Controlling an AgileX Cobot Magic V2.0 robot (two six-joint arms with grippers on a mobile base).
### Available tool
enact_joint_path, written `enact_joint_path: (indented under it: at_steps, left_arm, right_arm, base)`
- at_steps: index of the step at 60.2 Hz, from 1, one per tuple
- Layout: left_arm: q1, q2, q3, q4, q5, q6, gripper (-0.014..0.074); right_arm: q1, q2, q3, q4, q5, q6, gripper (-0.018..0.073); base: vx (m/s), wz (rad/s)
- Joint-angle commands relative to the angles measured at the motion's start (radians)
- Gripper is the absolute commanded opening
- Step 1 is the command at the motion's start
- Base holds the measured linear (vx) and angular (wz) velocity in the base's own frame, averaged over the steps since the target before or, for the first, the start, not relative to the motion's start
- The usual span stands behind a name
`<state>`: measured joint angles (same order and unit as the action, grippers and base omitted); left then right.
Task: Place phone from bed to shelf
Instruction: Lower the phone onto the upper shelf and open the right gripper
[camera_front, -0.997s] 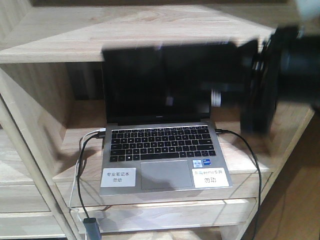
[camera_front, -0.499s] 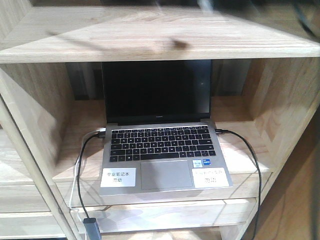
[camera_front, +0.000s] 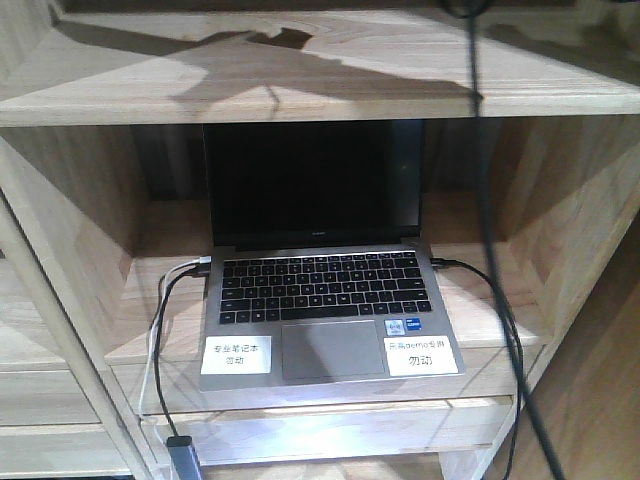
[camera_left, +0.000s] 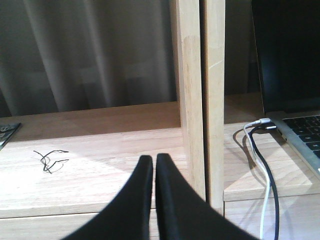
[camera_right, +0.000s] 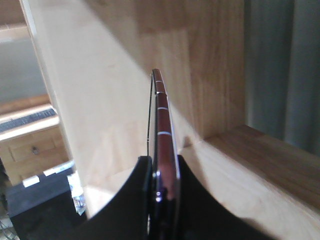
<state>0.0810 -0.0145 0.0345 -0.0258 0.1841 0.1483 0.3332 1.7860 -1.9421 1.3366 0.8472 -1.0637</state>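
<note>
The phone (camera_right: 161, 115) shows edge-on in the right wrist view, its pinkish-gold rim standing upright between the black fingers. My right gripper (camera_right: 162, 161) is shut on it, just above a light wood board of the shelf (camera_right: 250, 165) and beside its side wall. My left gripper (camera_left: 153, 159) is shut on nothing, hovering over a lower shelf board (camera_left: 100, 155) left of an upright post (camera_left: 192, 100). In the front view the shelf (camera_front: 300, 80) fills the frame and neither gripper shows. The bed is out of view.
An open grey laptop (camera_front: 320, 300) sits in the middle compartment with cables (camera_front: 165, 330) plugged in on both sides. A black cable (camera_front: 478, 200) hangs down from the top of the front view. A small tangle of black wire (camera_left: 50, 160) lies on the left board.
The right arm, which stood in front of the laptop screen's right side a second ago, has risen out of the front view. Only its hanging cable and a shadow on the top board show now.
</note>
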Motion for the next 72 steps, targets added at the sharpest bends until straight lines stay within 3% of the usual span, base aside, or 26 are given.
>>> enact_joint_path:
  at_steps: [1, 10, 48, 58, 72]
  left_arm:
    - [0.001, -0.01, -0.023, -0.009, -0.071, -0.006, 0.0001]
    - [0.001, -0.01, -0.023, -0.009, -0.071, -0.006, 0.0001]
    - [0.001, -0.01, -0.023, -0.009, -0.071, -0.006, 0.0001]
    - [0.001, -0.01, -0.023, -0.009, -0.071, -0.006, 0.0001]
    - [0.001, -0.01, -0.023, -0.009, -0.071, -0.006, 0.0001]
  right_arm:
    - [0.033, -0.01, -0.065, 0.054, -0.051, -0.015, -0.0002]
    - [0.074, 0.038, -0.077, -0.001, -0.119, -0.014, -0.0002]
    - [0.072, 0.149, -0.077, -0.001, -0.159, -0.014, 0.0037]
    - [0.072, 0.149, -0.077, -0.046, -0.164, -0.014, 0.0148]
    - [0.072, 0.149, -0.077, -0.076, -0.219, -0.01, 0.0424]
  base:
    - [0.0, 0.0]
    - [0.0, 0.0]
    - [0.0, 0.0]
    - [0.0, 0.0]
    - [0.0, 0.0]
